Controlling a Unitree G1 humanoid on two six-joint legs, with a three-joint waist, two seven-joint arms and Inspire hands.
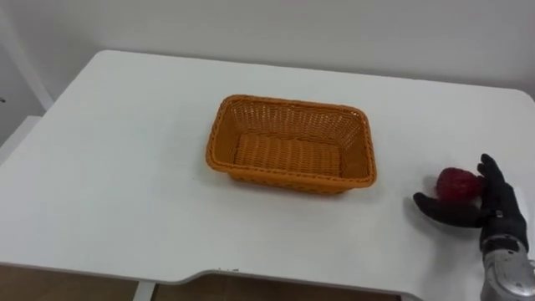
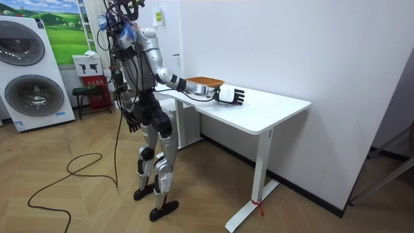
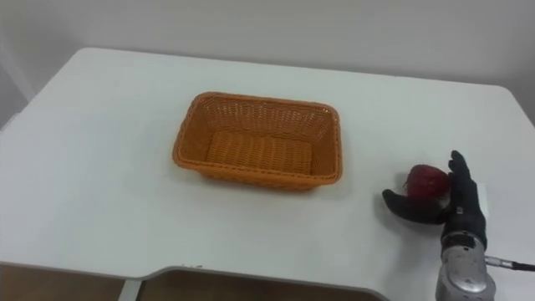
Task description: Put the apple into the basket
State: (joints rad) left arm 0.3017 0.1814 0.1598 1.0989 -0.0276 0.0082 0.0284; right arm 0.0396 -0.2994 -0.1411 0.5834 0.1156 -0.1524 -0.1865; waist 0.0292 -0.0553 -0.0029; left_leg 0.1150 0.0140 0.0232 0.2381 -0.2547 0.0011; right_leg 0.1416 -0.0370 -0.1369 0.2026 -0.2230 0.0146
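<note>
item 1: your round red apple (image 1: 456,184) lay on the white rectangular table (image 1: 125,167), close to its right edge and well apart from the basket.
item 2: the orange rectangular woven wicker basket (image 1: 288,181) stood upright near the middle of the table.
item 3: the black-fingered right hand (image 1: 500,205) sat low at the table's right end with the apple between thumb and fingers. the thumb reached along the apple's near side and the fingers stood fairly straight at its right side. you had the hand spread about the fruit, not clenched on it.
item 4: the left hand (image 2: 132,123) hung by the hip in the room view; it was open.
item 5: the robot stood upright at the table's long side, right arm stretched over the top.
</note>
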